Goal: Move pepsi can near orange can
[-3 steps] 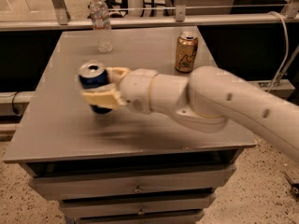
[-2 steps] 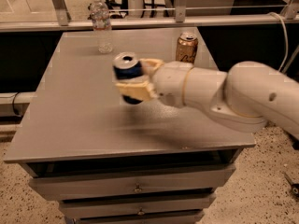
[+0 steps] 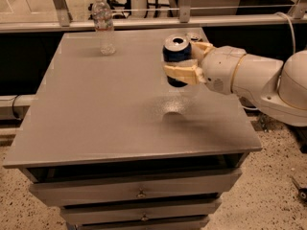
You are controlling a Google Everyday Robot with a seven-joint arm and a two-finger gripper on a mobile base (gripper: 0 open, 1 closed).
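Tabletop (image 3: 96, 109) fills the view, grey, with drawers (image 3: 139, 193) beneath. White arm (image 3: 259, 75) reaches in from the right, and the claw (image 3: 180, 61) is clamped on the pepsi can (image 3: 175, 51), a finger on either side, the can upright and lifted over the back right area (shadow (image 3: 172, 110) directly underneath). Bottle (image 3: 103, 25) stands back left. Orange can (image 3: 194, 36) peeks out just behind the claw, mostly hidden.

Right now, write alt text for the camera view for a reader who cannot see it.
A robot's gripper holds a blue pepsi can upright above a grey table, toward its far right side. A second can is mostly hidden behind the gripper; a water bottle stands at the back left.
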